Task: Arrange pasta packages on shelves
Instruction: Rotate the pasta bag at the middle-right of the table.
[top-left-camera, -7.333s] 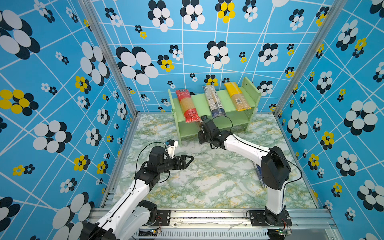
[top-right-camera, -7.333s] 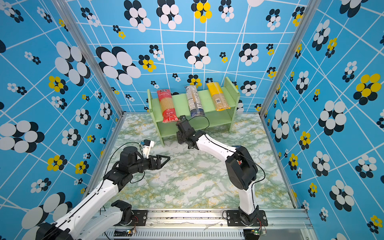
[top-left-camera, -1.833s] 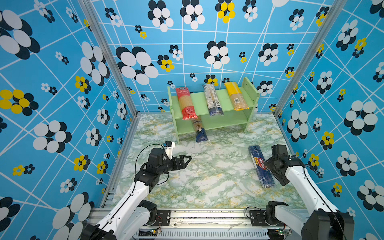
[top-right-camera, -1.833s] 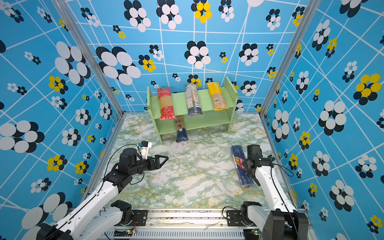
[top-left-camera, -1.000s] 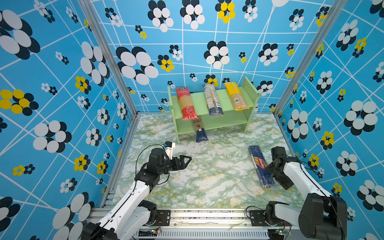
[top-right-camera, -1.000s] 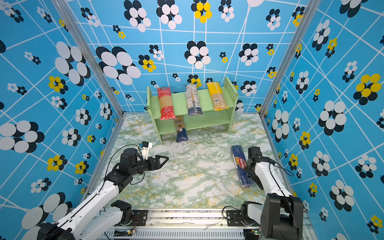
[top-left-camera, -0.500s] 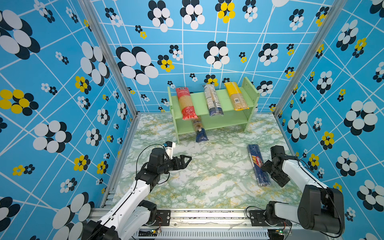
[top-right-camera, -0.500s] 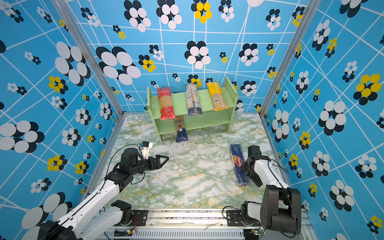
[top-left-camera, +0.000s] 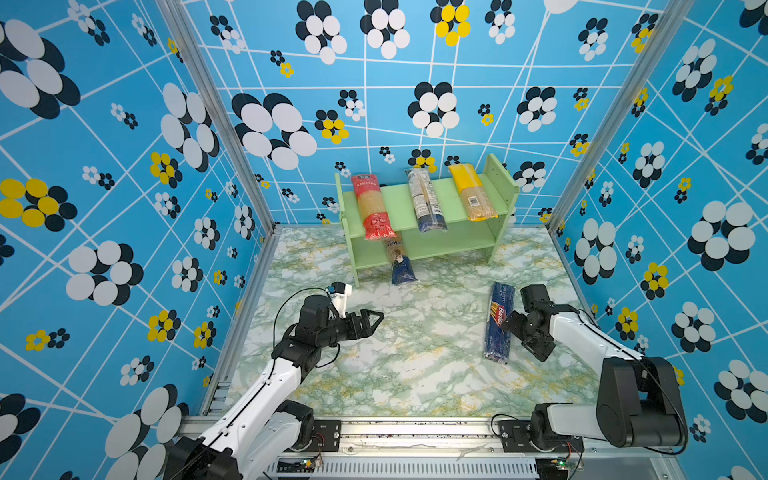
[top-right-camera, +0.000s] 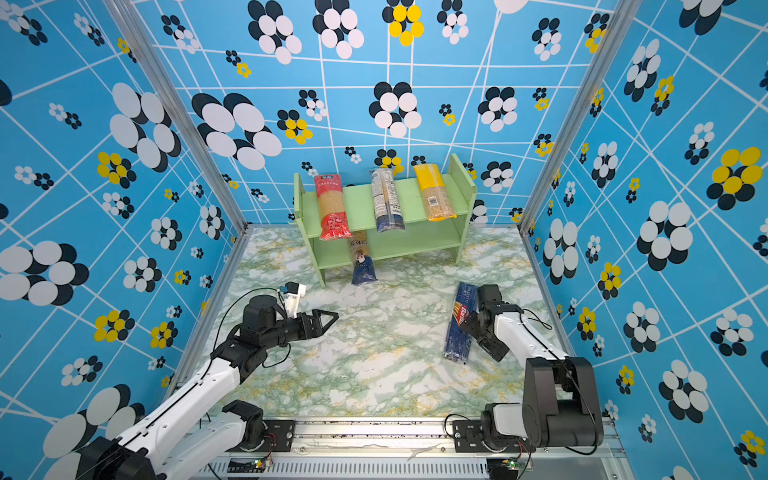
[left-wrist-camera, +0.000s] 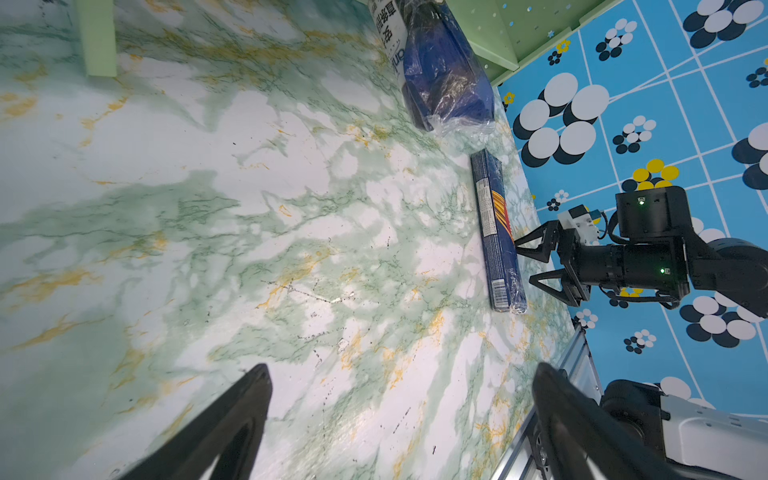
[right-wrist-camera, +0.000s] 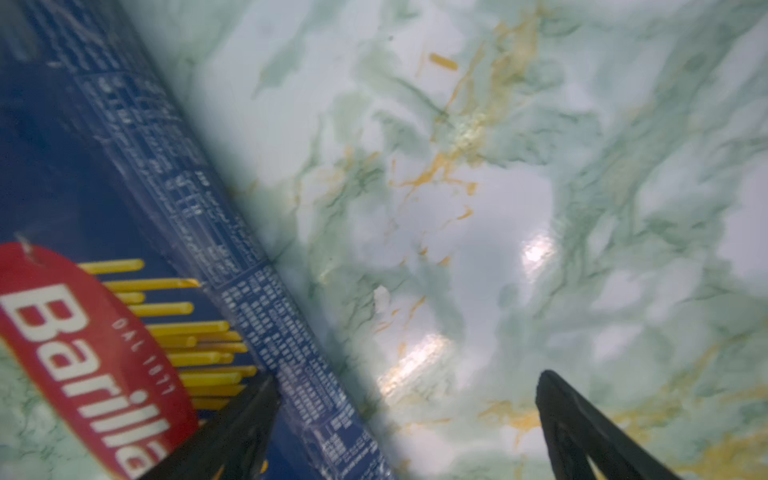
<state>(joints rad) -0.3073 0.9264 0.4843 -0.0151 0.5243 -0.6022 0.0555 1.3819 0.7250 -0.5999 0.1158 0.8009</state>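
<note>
Green-veined marble tabletop (top-left-camera: 415, 365), blue floral walls (top-left-camera: 478, 70)

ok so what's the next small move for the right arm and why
Probably nudge the right arm's fingers over the blue pack and turn them square across it before closing. They are open; in the right wrist view one overlaps the pack's edge, the other is over bare table, and the pack lies diagonal to them, so closing now would likely miss.
</note>
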